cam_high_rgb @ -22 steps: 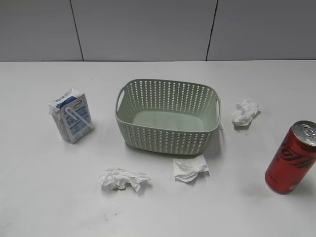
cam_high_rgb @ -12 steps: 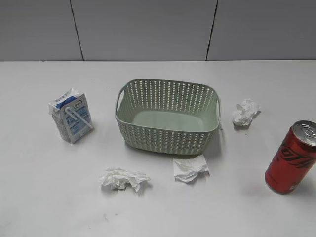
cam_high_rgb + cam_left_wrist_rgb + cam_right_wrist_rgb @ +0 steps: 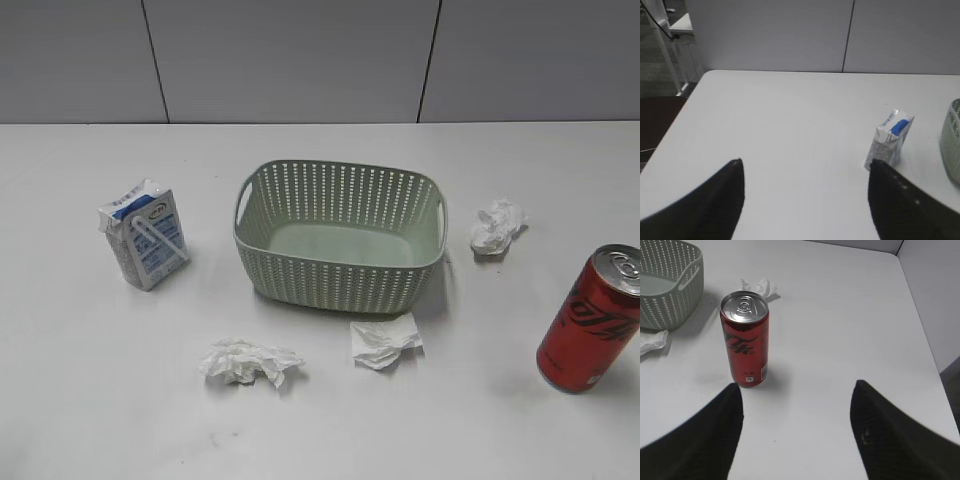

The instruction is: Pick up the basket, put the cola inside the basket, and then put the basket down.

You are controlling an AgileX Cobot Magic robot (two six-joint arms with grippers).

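Observation:
The pale green basket (image 3: 340,235) stands empty on the white table, mid-view in the exterior view. Its edge shows in the left wrist view (image 3: 952,137) and its corner in the right wrist view (image 3: 667,282). The red cola can (image 3: 588,318) stands upright at the right; it also shows in the right wrist view (image 3: 745,337). My right gripper (image 3: 796,385) is open and empty, near side of the can and right of it. My left gripper (image 3: 805,162) is open and empty over bare table, left of the carton. Neither gripper shows in the exterior view.
A blue-and-white drink carton (image 3: 145,233) stands left of the basket, also in the left wrist view (image 3: 890,137). Crumpled tissues lie in front of the basket (image 3: 385,341), front left (image 3: 248,362) and right of it (image 3: 497,226). A grey wall runs behind the table.

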